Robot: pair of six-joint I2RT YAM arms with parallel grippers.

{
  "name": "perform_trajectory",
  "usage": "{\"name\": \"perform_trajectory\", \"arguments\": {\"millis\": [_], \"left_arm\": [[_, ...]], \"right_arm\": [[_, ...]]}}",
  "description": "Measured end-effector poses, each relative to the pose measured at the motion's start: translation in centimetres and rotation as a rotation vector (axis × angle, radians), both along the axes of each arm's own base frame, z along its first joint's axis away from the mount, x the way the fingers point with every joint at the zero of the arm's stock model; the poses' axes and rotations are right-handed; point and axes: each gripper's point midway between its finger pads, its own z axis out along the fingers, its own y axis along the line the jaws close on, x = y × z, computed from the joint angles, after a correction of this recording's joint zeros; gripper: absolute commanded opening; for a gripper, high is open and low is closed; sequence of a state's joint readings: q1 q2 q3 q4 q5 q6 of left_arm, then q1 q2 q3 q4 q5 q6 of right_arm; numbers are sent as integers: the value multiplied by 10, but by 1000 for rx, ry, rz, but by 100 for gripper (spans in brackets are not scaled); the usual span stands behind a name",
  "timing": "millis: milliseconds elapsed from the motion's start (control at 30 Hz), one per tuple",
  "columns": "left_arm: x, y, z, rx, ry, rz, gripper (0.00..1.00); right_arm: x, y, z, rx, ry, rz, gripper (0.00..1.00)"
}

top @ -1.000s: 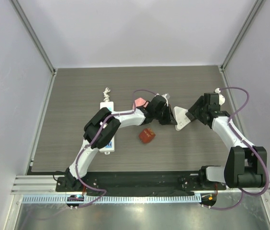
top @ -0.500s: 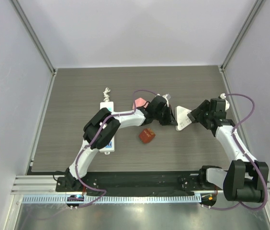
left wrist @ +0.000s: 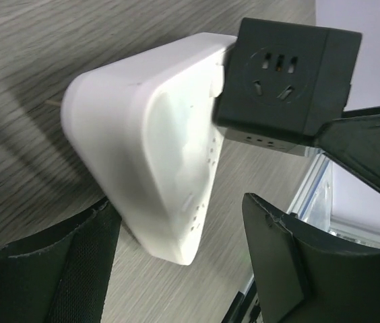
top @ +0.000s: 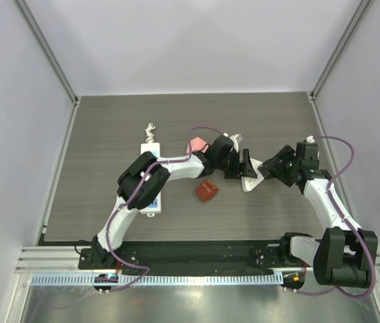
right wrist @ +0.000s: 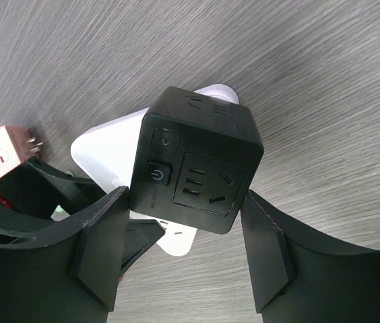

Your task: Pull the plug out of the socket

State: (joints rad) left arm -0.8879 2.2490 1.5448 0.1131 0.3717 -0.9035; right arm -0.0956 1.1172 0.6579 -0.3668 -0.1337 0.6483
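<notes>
Free room: tabletop (top: pixel 109 114) across upper frame
Obstacles: red block (top: pixel 207 191), pink cube (top: pixel 195 145), socket (top: pixel 252 180) at centre; white strip (top: pixel 150 149) further left

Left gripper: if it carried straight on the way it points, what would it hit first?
Probably the white rounded plastic socket block, standing tilted just ahead of the left gripper; the black cube plug sits beyond it.

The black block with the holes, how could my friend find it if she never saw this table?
Look at the middle of the grey wooden table, where the two arms meet. There the black block sits plugged on a white socket, between the right arm's fingers. It is the only black cube; the pink cube and red cube nearby lie apart.
</notes>
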Motion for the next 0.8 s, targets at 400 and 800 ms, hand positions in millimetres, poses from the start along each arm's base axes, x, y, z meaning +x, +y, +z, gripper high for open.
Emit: {"name": "perform_trajectory", "arguments": {"millis": [400,800], "left_arm": [[0,-1,-8,-11,56,-16,14],[-1,7,-7,60,-68,9,0]], "right_arm": [[-5,5,-1,52,-56,-22,1],[-17,-4,-2,161,-17,-74,1]]}}
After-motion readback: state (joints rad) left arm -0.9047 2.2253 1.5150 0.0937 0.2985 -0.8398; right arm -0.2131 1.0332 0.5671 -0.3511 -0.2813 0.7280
